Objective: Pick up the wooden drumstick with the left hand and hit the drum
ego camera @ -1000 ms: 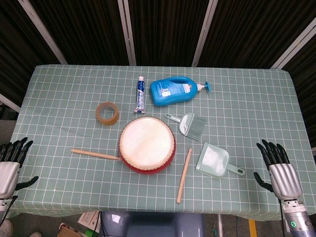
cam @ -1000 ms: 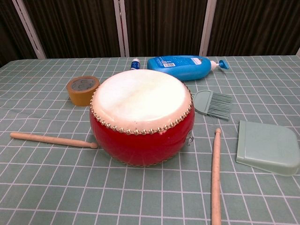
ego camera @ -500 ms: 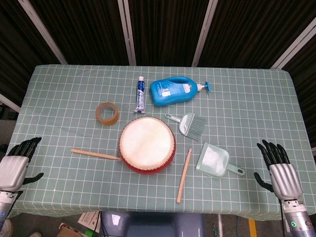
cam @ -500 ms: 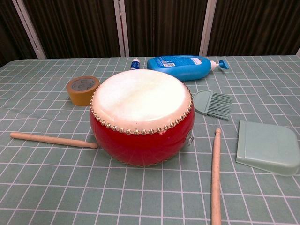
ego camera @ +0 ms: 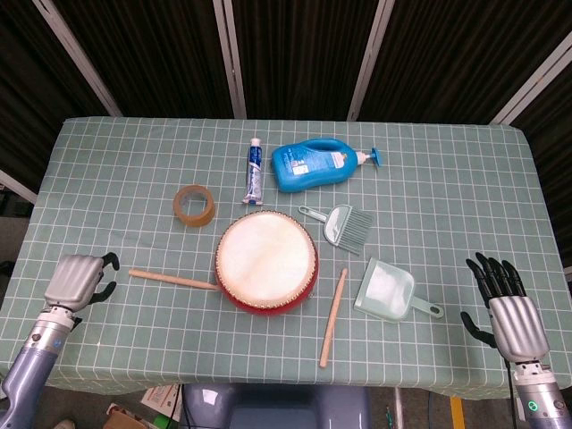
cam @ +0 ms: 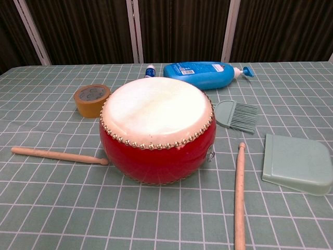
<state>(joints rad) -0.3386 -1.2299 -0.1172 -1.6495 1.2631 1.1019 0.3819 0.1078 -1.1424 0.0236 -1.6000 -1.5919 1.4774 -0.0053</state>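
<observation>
With its fingers curled in on nothing, the left hand [ego camera: 79,278] sits near the wooden drumstick [ego camera: 172,280] lying left of the drum [ego camera: 266,260], so reaching without uncurling could roll it away.

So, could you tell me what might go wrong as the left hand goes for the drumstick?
1. The left drumstick lies flat on the cloth with its tip against the drum; a nudge from the left hand could roll it or push it into the drum.
2. There is a second drumstick right of the drum, so the wrong one might be targeted.
3. A wide swing could clip the tape roll behind the stick.
</observation>
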